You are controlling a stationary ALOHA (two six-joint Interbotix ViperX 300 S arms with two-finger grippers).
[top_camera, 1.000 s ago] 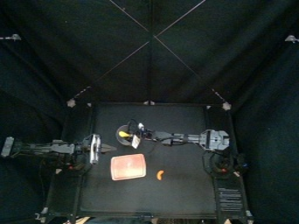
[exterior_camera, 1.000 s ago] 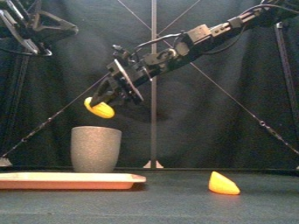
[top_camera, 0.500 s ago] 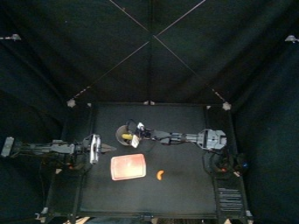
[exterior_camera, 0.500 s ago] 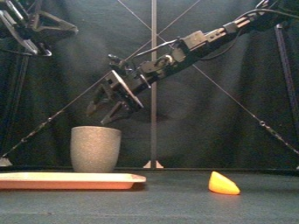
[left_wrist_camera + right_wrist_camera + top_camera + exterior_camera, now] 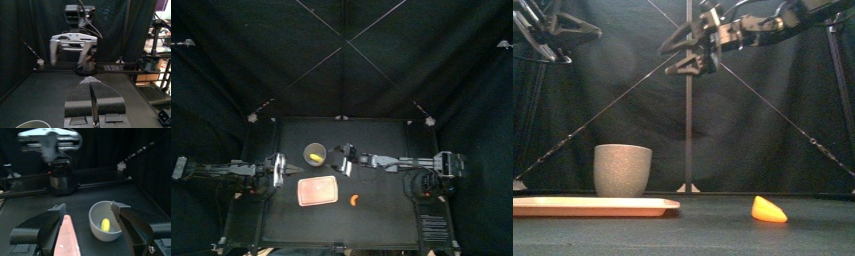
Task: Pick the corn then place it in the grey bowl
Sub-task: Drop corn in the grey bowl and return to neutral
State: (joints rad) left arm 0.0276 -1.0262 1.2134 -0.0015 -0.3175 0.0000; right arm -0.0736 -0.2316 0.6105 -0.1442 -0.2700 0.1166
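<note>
Black table (image 5: 700,215): corn (image 5: 105,224) is lodged in the grey bowl (image 5: 623,170), which could be toppled if the spread, empty right gripper (image 5: 88,204) raised beside it is swung low; the left gripper (image 5: 91,85) is parked pressed together near the bowl.

Black table (image 5: 378,225): tall grey speckled cup (image 5: 623,170) standing left of centre; flat pink tray (image 5: 593,206) in front of it; orange toy piece (image 5: 767,209) right of tray, apart.
</note>
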